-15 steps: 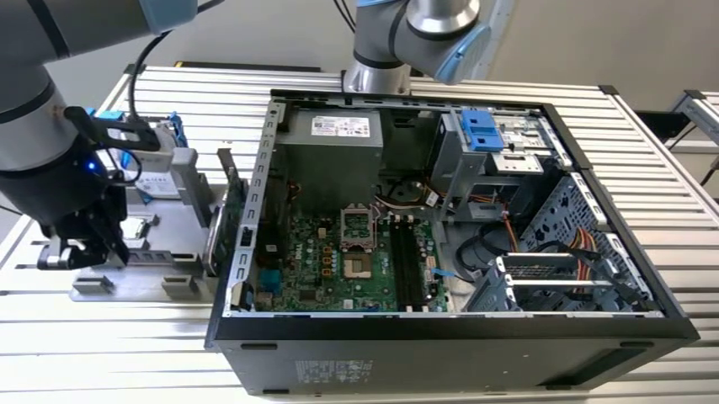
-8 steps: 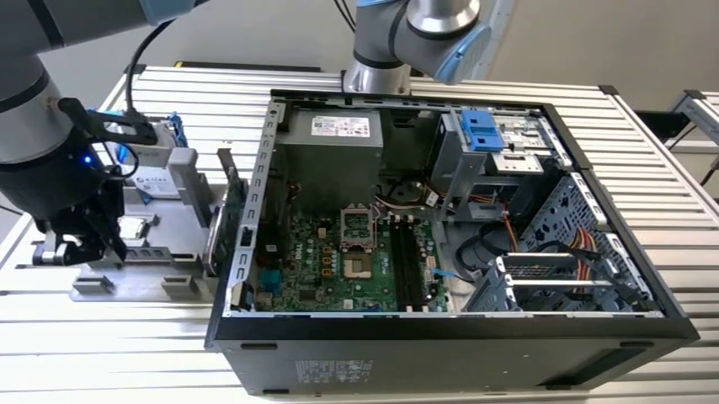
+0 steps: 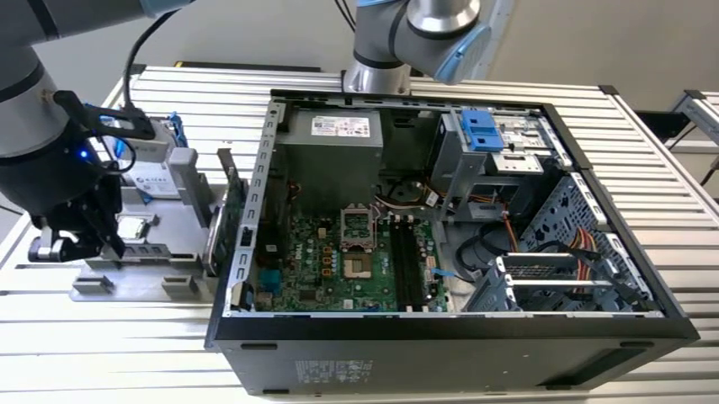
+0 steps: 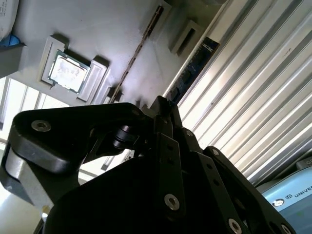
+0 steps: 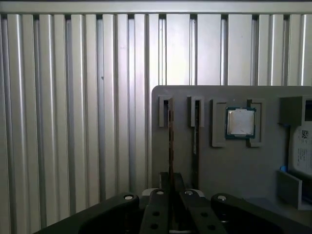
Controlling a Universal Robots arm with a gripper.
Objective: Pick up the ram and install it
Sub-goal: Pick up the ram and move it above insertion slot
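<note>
Ram (image 5: 170, 136) is held at hand (image 5: 170, 176) tip.

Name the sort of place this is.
Probably a robotics lab for PC assembly: an open computer case on a slatted metal table, a parts fixture holding a CPU, a robot arm.

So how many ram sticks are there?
2. One ram is held in the gripper, the other ram stands on edge in a slot of the grey tray, next to the chip. More may be hidden.
</note>
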